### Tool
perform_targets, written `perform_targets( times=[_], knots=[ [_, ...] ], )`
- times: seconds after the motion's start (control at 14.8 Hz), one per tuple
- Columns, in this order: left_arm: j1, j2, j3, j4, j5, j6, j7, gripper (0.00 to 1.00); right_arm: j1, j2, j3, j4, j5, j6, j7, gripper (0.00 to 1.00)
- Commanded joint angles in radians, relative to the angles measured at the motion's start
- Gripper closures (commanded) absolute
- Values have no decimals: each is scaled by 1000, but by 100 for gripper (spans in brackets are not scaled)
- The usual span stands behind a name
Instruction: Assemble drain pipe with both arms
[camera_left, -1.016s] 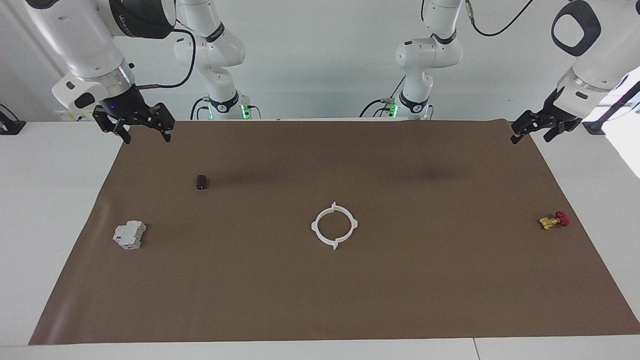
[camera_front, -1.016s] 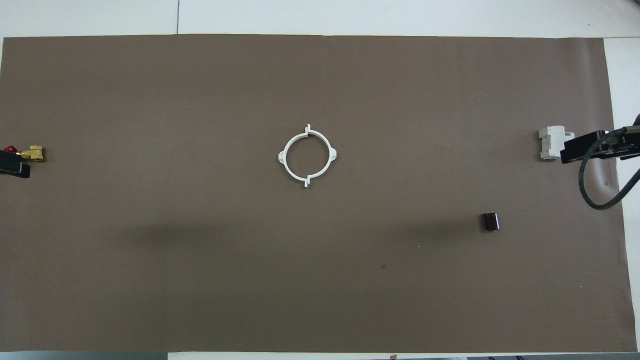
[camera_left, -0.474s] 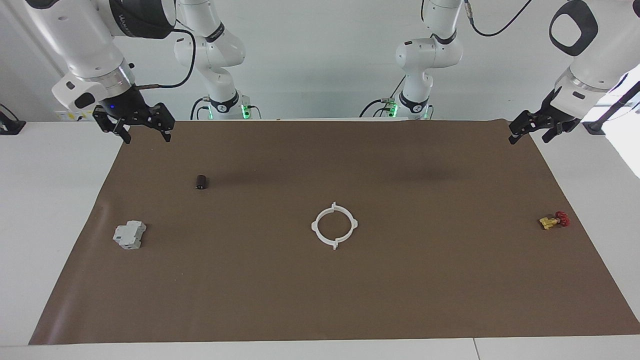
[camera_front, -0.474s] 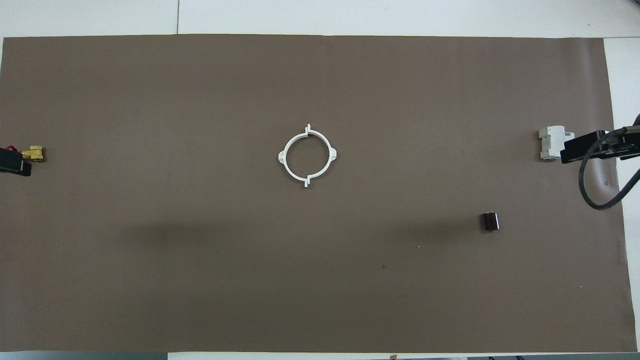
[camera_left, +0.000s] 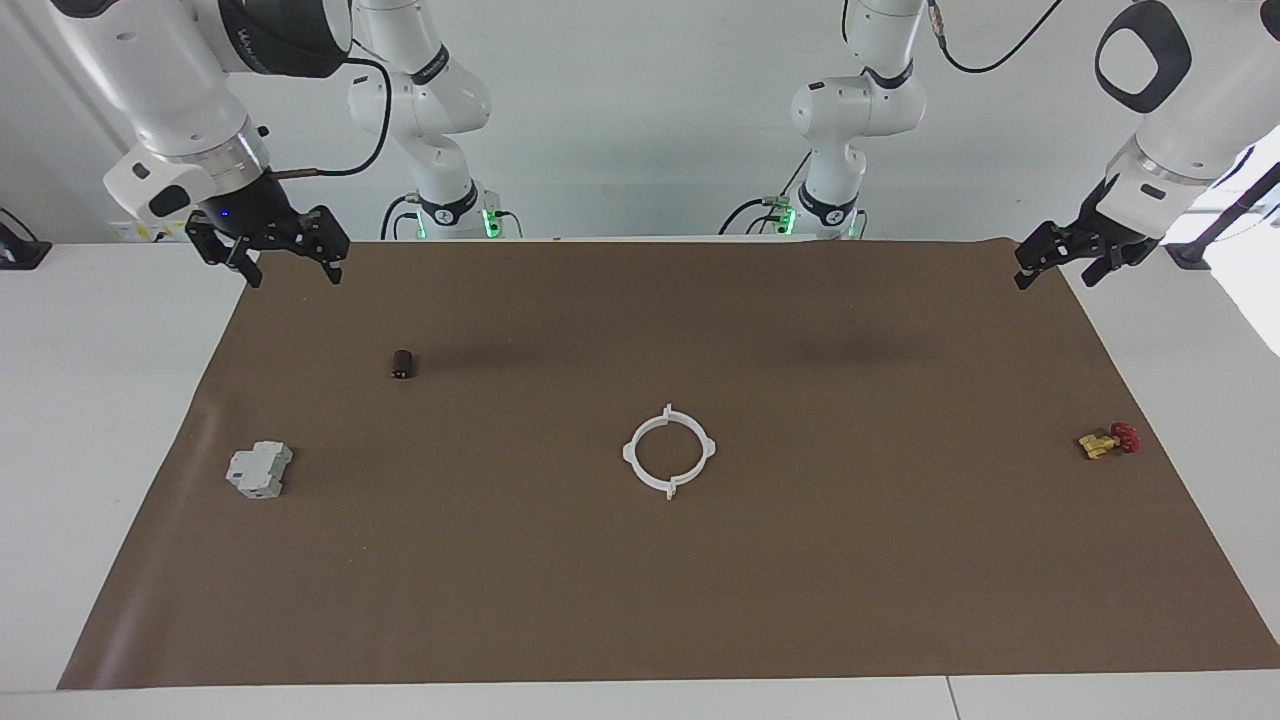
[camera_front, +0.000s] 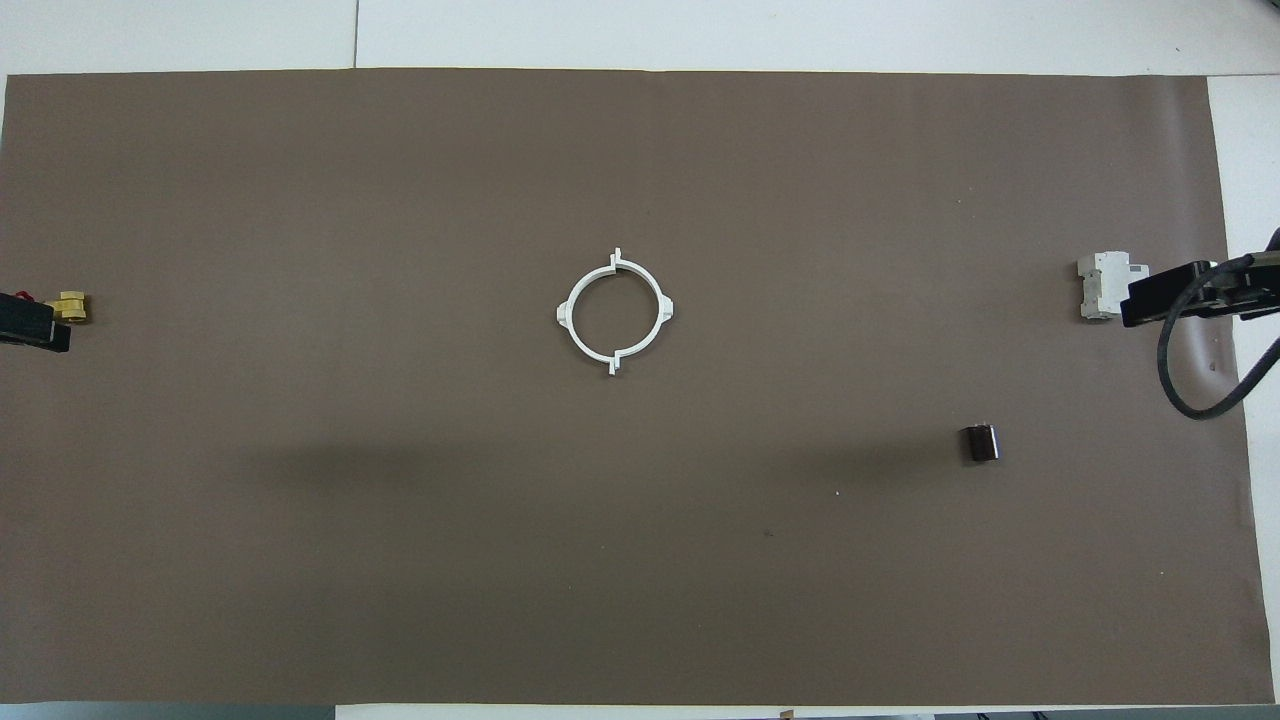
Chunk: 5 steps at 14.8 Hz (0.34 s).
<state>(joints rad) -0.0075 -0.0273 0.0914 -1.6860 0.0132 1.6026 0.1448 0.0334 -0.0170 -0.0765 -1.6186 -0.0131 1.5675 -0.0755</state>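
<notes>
The drain pipe (camera_left: 630, 452) lies flat in the middle of the brown mat. Its two white arcs meet as one ring with four tabs, which also shows in the overhead view (camera_front: 566, 315). My right gripper (camera_left: 292, 272) hangs open and empty over the mat's corner at the right arm's end, far from the ring. My left gripper (camera_left: 1055, 278) hangs open and empty over the mat's corner at the left arm's end. In the overhead view only parts of the left gripper (camera_front: 32, 327) and the right gripper (camera_front: 1165, 300) show at the edges.
A grey boxy block (camera_left: 259, 470) and a small dark cylinder (camera_left: 402, 364) lie toward the right arm's end. A yellow valve with a red handle (camera_left: 1108, 441) lies toward the left arm's end. The brown mat (camera_left: 640, 600) covers the white table.
My left gripper has shifted slightly over its corner of the mat. The right arm and the ring have not moved.
</notes>
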Motion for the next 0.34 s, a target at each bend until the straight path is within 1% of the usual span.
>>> perform_targets(
  times=[0.0,0.27],
  knots=[
    [-16,7,4,17,17,-13,-8,0,-7,5,3,16,22,-21,-26,0],
    [-17,7,2,14,17,-10,-16,0,-7,5,3,16,22,-21,-26,0]
  ],
)
